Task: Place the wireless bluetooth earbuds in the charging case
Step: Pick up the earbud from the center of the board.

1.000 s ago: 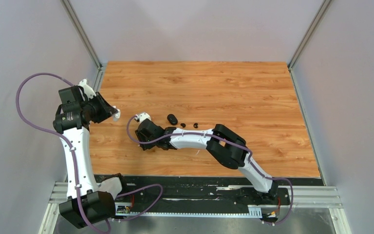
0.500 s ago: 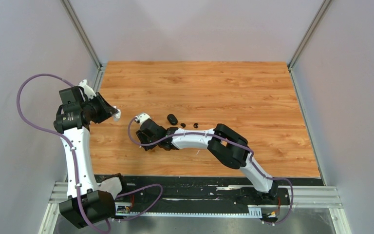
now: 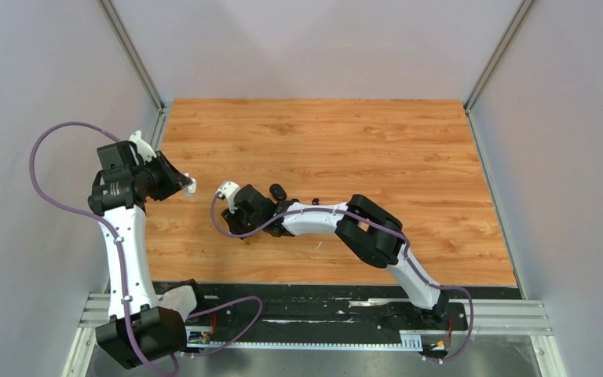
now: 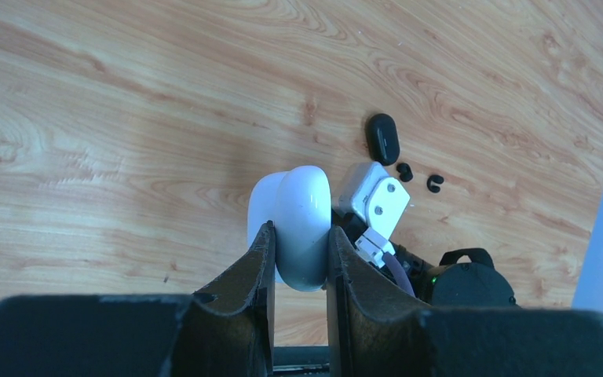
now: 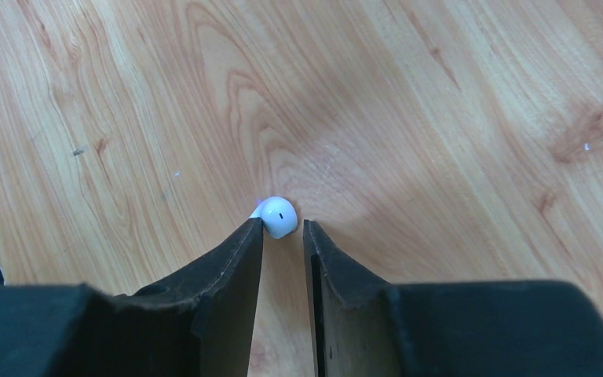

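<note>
Our left gripper clamped on the white case, held over the table, our right gripper narrowly parted, a white earbud at its tips on the wood, whether gripped we cannot tell, black case and two black earbuds lying beyond.

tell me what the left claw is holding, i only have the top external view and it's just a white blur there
observer: the left claw is shut on a white charging case, which it pinches by its sides.
operator: ok and the right one, anything at its end
observer: a white earbud sits on the wood right at the tips of the right claw. i can't tell whether it is pinched or only touched.
</note>
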Available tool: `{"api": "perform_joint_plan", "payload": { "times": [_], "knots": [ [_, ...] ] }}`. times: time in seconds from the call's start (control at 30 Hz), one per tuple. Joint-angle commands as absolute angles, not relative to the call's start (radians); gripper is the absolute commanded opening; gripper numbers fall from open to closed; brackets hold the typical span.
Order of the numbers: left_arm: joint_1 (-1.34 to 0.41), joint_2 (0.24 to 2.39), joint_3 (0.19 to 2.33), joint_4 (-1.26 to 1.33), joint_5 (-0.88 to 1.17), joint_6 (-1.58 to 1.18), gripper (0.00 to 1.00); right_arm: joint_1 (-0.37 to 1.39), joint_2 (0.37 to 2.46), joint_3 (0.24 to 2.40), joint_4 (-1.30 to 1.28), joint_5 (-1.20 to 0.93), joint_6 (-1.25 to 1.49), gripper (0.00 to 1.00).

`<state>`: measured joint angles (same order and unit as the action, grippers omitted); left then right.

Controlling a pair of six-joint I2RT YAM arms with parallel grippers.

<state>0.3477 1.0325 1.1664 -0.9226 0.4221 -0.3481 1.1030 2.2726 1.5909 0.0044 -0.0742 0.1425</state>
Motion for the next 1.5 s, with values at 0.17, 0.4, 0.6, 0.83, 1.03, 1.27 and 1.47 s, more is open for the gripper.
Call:
{"api": "perform_joint_plan", "payload": {
  "times": [0.17, 0.4, 0.6, 0.83, 1.03, 1.27, 1.47],
  "knots": [
    [0.355, 0.997, 1.159, -0.893, 0.447, -0.364, 0.0, 1.09, 2.301, 1.562, -0.022, -0.169, 0.01, 0.28],
    [0.355, 0.991, 1.152, -0.896, 0.447, -0.363, 0.0, 1.092, 2.306, 1.552, 0.026, -0.228, -0.16, 0.34],
    [0.356, 0.988, 1.147, -0.894, 0.445, -0.363, 0.0, 1.091, 2.316, 1.557, 0.043, -0.269, -0.278, 0.31],
    [0.357, 0.983, 1.144, -0.892, 0.445, -0.363, 0.0, 1.09, 2.318, 1.546, 0.048, -0.272, -0.285, 0.26],
    [0.356, 0.979, 1.14, -0.899, 0.445, -0.359, 0.0, 1.077, 2.314, 1.532, 0.071, -0.309, -0.36, 0.39],
    [0.356, 0.979, 1.139, -0.898, 0.444, -0.357, 0.0, 1.008, 2.279, 1.521, 0.066, -0.532, -0.521, 0.48],
    [0.357, 0.984, 1.137, -0.89, 0.447, -0.36, 0.0, 1.001, 2.304, 1.573, 0.014, -0.623, -0.533, 0.44]
  ]
}}
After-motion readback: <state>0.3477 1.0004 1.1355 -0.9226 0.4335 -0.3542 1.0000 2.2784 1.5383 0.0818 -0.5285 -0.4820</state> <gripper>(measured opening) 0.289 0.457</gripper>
